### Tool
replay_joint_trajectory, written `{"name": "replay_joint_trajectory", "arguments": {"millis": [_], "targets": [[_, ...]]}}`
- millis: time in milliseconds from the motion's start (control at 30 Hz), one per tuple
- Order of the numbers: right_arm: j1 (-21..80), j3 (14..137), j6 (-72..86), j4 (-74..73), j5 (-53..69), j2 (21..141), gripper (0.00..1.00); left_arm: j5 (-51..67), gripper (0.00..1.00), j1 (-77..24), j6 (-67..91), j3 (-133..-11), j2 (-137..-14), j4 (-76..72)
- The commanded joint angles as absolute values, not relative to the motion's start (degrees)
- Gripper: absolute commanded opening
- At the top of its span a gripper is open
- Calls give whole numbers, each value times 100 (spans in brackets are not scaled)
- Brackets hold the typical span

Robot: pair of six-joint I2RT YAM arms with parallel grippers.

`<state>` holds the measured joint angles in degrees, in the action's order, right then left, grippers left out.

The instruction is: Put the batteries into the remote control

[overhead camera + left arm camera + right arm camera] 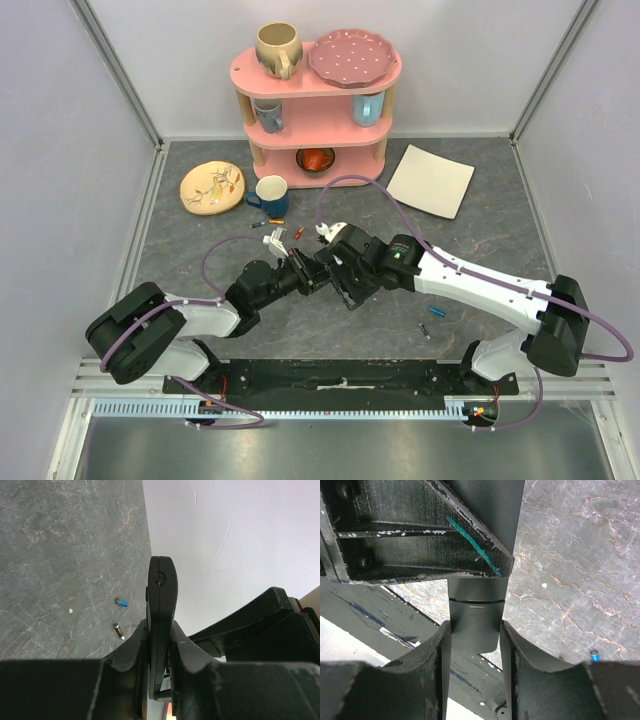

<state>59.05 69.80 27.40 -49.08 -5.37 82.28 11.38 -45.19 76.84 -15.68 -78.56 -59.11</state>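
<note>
1. Left end effector: clamped narrow on the slim flat black remote control. From the left wrist I see the bar edge-on, standing out past the fingertips.
2. Right end effector: part-way closed, with one finger against each long edge of the remote control's other end. Both arms grip the same bar.
3. In the top view the two end effectors meet over the middle of the grey stone-patterned table, and the remote control is held off its surface between them.
4. A thin seam crosses the remote control's face just far of the right fingers. I cannot tell whether the back cover is seated.
5. A small blue cylindrical battery and a silvery battery lie loose and close together on the near-right of the table, just beside the right forearm.
6. An orange-red battery lies far of the end effectors, near a dark blue ceramic mug.
</note>
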Motion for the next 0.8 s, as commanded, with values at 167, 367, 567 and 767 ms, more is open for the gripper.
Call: {"name": "replay_joint_trajectory", "arguments": {"millis": [167,367,567,767], "targets": [[5634,7242,2602,-4465,-967,8402,10,1696,2,-4851,7910,-1758,-7576,-6970],[5529,7295,2558,-4421,-949,8420,10,1705,2,-4869,7901,-1775,-7602,-6970],[5449,7400,2531,-4333,-932,8481,10,1705,2,-4904,7893,-1793,-7646,-6979],[5432,7392,2505,-4280,-835,8517,10,1670,2,-4931,7875,-1784,-7647,-6979]]}}
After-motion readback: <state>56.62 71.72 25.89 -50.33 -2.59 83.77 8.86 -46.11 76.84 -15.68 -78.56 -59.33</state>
